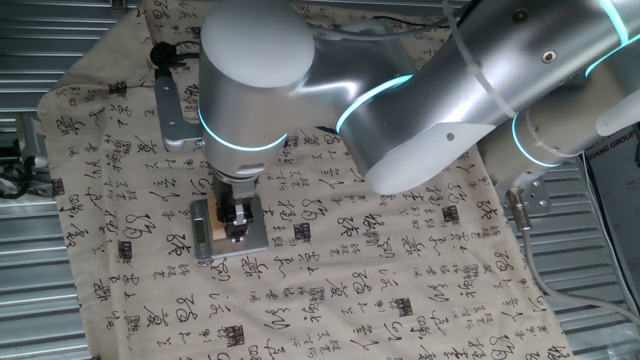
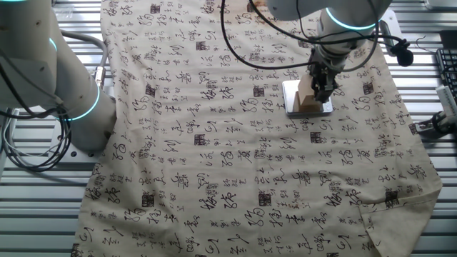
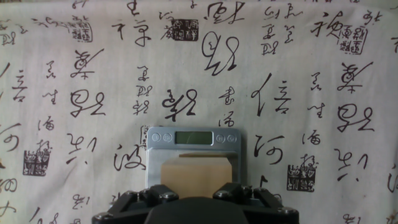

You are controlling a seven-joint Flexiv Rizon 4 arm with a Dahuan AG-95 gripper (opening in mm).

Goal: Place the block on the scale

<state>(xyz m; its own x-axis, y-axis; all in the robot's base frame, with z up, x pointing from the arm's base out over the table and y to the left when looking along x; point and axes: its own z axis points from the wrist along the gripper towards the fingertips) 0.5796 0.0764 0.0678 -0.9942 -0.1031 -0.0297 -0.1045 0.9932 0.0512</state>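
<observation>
Claw: the claw [image 1: 237,222] points straight down over the scale, its fingers either side of the block [image 3: 194,172]; from where I stand it looks closed on the block, though the contact itself is hidden.
Block: the tan wooden cube sits low between the fingers, over the middle of the grey plate; whether it rests on the plate or hangs just above, I cannot tell.
Scale: the scale [image 3: 151,163] lies flat on the cloth, display strip [image 3: 193,137] on the edge nearest the hand camera.
Step in hand: setting down. I'd say lower gently until the plate takes the weight, part the fingers evenly, then lift straight up so the cube is not dragged.
Arm: the wrist is vertical, and the forearm [image 1: 430,110] reaches in across the counter.
Cloth: the calligraphy-printed cloth [image 2: 214,143] covers the counter.
</observation>
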